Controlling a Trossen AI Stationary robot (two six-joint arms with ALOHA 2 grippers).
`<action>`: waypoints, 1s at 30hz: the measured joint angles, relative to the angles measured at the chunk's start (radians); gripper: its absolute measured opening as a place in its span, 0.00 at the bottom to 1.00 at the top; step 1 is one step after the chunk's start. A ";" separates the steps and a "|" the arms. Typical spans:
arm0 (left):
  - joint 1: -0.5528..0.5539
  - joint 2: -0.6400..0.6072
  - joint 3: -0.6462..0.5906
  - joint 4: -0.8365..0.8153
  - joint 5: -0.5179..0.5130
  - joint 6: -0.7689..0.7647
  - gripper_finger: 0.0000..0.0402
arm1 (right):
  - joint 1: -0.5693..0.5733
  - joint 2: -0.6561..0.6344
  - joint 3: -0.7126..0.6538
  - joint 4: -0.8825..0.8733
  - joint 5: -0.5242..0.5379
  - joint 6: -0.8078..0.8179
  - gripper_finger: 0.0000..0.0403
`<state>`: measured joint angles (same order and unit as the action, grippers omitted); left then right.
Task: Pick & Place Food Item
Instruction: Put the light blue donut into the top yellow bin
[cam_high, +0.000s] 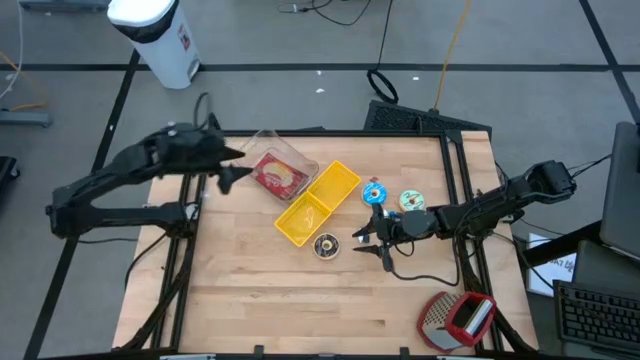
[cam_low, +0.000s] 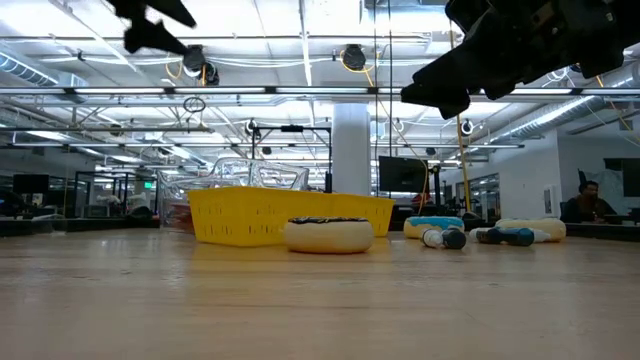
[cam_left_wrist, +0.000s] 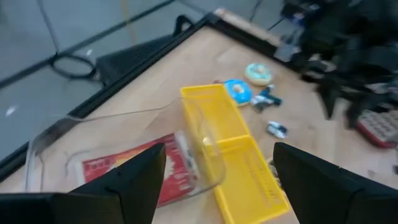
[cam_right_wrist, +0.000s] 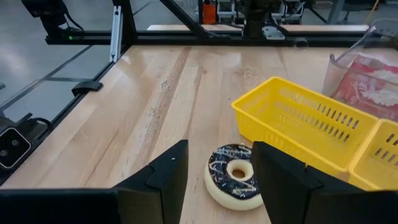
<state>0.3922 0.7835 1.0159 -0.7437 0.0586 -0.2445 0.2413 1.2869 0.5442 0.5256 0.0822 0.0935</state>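
A red, flat food packet (cam_high: 279, 177) with a pale picture on its face is seen lying inside a clear plastic container (cam_high: 298, 157) of rounded, glossy walls, at the far left of the wooden table (cam_high: 250, 290). Just right of the container a yellow slotted plastic basket (cam_high: 318, 203) with two compartments is set slantwise. The left gripper (cam_high: 228, 166) is held above the container's left edge, fingers spread apart and nothing between them. A chocolate-glazed doughnut (cam_right_wrist: 234, 175) with sprinkles lies near the basket's near end. The right gripper (cam_high: 366, 243) is held just right of it, fingers parted and empty. Two more frosted doughnuts (cam_high: 374, 193) are seen farther right.
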 joint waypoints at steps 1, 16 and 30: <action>-0.028 -0.030 -0.014 -0.004 -0.022 -0.001 0.75 | 0.000 0.000 0.000 -0.007 0.000 0.005 0.41; -0.379 -0.356 -0.560 0.487 -0.269 -0.029 0.76 | -0.034 -0.083 0.013 -0.344 0.225 0.202 0.41; -0.428 -0.656 -0.668 0.462 -0.394 0.012 0.77 | -0.354 -0.264 0.038 -1.074 0.310 0.638 0.44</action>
<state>-0.0360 0.1279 0.3477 -0.2812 -0.3353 -0.2326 -0.1128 1.0230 0.5823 -0.5488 0.3920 0.7312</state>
